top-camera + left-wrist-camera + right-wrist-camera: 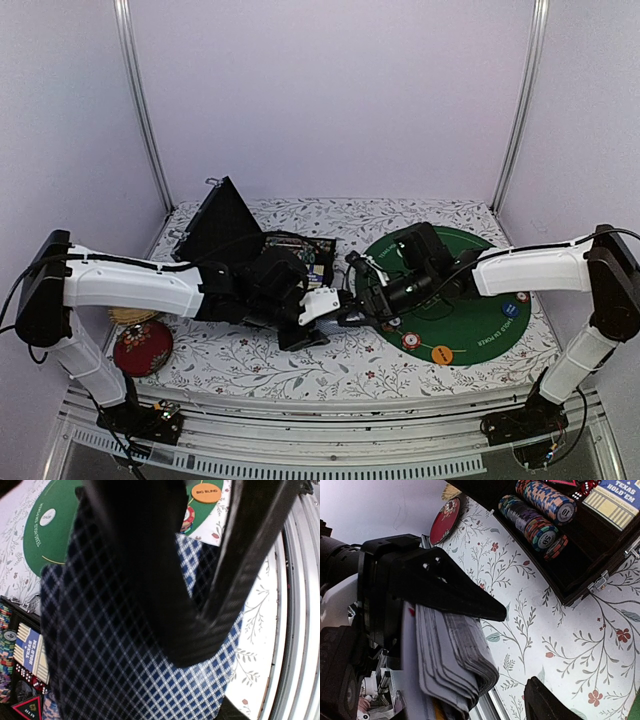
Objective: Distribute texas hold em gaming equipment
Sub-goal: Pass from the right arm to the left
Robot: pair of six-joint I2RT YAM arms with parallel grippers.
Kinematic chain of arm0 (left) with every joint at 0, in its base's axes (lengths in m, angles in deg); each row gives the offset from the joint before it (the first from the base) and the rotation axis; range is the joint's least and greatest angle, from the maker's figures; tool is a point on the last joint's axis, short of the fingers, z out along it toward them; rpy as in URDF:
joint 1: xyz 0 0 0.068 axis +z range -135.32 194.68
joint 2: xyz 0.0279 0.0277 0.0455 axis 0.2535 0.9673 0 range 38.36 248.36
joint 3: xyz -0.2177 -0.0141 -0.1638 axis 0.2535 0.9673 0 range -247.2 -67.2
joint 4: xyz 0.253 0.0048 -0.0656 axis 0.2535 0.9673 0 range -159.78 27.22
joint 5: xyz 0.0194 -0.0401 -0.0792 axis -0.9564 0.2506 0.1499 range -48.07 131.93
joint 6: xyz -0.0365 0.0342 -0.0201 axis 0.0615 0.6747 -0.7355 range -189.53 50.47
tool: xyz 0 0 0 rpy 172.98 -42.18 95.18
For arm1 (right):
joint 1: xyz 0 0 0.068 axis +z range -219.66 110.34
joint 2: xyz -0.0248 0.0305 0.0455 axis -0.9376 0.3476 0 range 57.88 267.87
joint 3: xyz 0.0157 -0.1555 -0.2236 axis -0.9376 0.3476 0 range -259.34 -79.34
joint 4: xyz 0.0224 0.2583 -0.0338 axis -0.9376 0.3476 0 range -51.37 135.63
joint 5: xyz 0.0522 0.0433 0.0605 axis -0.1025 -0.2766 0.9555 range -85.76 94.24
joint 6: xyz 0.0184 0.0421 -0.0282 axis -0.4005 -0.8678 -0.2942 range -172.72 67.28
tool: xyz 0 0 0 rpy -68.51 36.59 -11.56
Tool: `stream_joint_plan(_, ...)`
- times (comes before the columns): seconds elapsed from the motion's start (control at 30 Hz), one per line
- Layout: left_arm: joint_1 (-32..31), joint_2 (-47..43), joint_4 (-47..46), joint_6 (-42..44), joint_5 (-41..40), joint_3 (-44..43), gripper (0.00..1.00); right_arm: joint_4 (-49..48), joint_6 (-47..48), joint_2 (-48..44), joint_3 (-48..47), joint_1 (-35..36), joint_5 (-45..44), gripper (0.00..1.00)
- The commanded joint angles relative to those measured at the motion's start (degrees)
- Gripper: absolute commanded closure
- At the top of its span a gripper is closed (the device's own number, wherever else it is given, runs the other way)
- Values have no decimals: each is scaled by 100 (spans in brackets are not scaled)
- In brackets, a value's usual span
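1. The left claw (335,312) is closed on the pack of playing cards (125,645). Its own wrist view shows their blue diamond backs, filling the space between its fingers (245,555).
2. Only the right wrist view shows this pack from the edge, as a thick pile under one black finger of the left claw.
3. The right claw (366,292) faces the left one, just beside it. Its jaws are apart and hold nothing. One fingertip (550,700) shows, apart from the cards.
4. Past the left claw's tips lie the orange disc (206,491) and a striped chip (187,520), with the white disc (47,516) on the green mat (60,535).
5. Ahead of the right claw the black case (580,575) holds chip rows (545,502).
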Motion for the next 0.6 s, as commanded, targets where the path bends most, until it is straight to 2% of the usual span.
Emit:
stream_joint_plan(0.0, 113, -124, -53, -90, 47, 54, 49, 254, 237, -311, -198, -15, -161, 42)
stream_joint_plan(0.43, 166, -10, 38, -177, 83, 1, 48, 167, 202, -563, -187, -112, -145, 33)
stream_joint_plan(0.57, 181, 15, 49, -200, 110, -7, 48, 247, 231, -742, -133, -147, -278, 34)
